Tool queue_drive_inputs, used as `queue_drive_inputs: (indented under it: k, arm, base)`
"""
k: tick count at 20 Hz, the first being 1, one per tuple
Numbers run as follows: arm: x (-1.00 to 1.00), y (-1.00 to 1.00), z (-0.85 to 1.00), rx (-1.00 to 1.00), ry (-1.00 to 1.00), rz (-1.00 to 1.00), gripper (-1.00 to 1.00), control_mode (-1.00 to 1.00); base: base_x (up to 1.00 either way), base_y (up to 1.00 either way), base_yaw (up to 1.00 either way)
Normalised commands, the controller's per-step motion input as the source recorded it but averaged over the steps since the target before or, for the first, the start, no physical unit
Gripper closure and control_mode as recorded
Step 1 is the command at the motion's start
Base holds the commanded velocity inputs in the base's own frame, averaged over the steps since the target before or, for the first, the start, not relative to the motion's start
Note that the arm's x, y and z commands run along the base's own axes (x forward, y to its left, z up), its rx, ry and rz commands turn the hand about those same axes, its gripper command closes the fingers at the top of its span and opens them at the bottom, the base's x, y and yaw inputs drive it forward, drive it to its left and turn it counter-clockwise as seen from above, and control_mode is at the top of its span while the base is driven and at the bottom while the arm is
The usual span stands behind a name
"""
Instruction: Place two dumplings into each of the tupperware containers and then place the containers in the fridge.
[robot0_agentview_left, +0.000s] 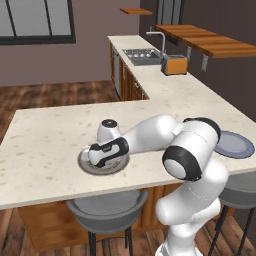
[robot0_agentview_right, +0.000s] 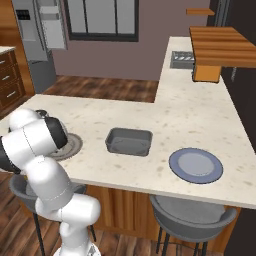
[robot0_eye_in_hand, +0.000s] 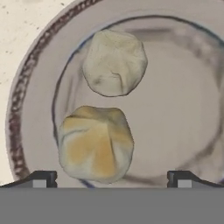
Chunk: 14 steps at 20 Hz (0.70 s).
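While your gripper (robot0_eye_in_hand: 109, 178) hangs wide open over the round grey plate (robot0_eye_in_hand: 26, 109), centre it on the nearer dumpling (robot0_eye_in_hand: 95, 143), which lies on that plate just beside the second dumpling (robot0_eye_in_hand: 114, 62). Drop straight down and close gently, so you don't nudge its neighbour; the tupperware container (robot0_agentview_right: 129, 141) waits well beyond the plate's rim.

Two dumplings, one (robot0_eye_in_hand: 114, 62) above the other (robot0_eye_in_hand: 95, 143), lie on one round grey plate (robot0_eye_in_hand: 183, 127). The tabletop (robot0_agentview_right: 200, 115) also carries one dark grey tupperware container (robot0_agentview_right: 129, 141) and one blue-grey plate (robot0_agentview_right: 195, 165). Two stools (robot0_agentview_left: 106, 212) (robot0_agentview_right: 192, 215) stand below.
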Motion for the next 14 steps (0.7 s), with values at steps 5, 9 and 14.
queue_drive_inputs:
  k: [5,9,14]
  arm:
    - [0.11,0.19,-0.04,0.00,0.00,0.00,-1.00,-1.00]
    - [0.09,0.12,-0.20,0.00,0.00,0.00,-1.00,-1.00]
    - [0.15,0.00,-0.18,0.00,0.00,0.00,-1.00,-1.00]
  base:
    - [0.00,0.00,0.00]
    - [0.00,0.00,0.00]
    - [0.00,0.00,0.00]
